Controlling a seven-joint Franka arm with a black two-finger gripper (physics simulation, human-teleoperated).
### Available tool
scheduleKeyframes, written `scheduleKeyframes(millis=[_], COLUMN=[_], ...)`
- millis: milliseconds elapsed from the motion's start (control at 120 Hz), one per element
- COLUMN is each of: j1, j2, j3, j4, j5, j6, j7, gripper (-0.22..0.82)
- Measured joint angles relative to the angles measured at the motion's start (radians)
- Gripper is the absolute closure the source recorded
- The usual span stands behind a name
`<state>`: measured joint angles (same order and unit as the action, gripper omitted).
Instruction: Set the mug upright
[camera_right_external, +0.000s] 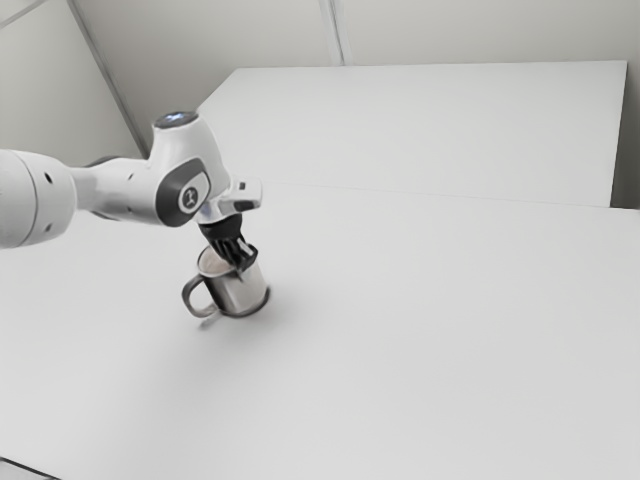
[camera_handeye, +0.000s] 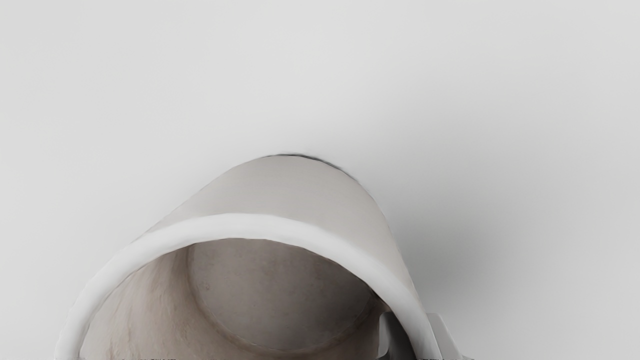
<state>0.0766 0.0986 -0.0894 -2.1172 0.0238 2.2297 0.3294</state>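
Exterior view: one gripper (camera_right_external: 240, 266) clamping one mug (camera_right_external: 236, 295).

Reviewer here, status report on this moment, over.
Gripper shut on mug, jaws either side of its wall. Mug tilted, mouth upward, not yet upright. No obstacle seen around it.

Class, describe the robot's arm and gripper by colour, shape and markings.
The arm is glossy white, with thick rounded segments and dark grey trim. Near its end, a dark grey panel carries a pale round emblem; a dark round cap above has a bluish-white mark. The gripper is black, with two slim fingers.
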Motion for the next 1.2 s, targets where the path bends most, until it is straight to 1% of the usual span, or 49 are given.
scheduleKeyframes(millis=[67, 158, 225, 333, 408, 525, 658, 817, 942, 1200], j1=[-0.002, -0.004, -0.005, -0.004, -0.001, 0.006, 0.007, -0.003, 0.003, 0.004], j2=[0.008, 0.015, 0.010, -0.023, -0.031, -0.028, -0.022, -0.025, -0.035, -0.045], j3=[0.000, 0.000, -0.001, -0.001, 0.001, 0.008, 0.018, 0.048, 0.053, 0.057], j4=[-0.007, -0.010, -0.010, 0.007, 0.086, 0.245, 0.433, 0.579, 0.637, 0.644], j5=[-0.004, -0.008, -0.009, -0.016, -0.024, -0.031, -0.038, -0.045, -0.040, -0.042], j6=[0.004, 0.009, 0.010, 0.002, -0.042, -0.150, -0.287, -0.437, -0.521, -0.604], j7=[-0.026, -0.056, -0.076, -0.103, -0.118, -0.138, -0.156, -0.173, -0.183, -0.186], gripper=[0.65, 0.44, 0.32, 0.19, 0.14, 0.08, 0.04, 0.02, 0.01, 0.00])
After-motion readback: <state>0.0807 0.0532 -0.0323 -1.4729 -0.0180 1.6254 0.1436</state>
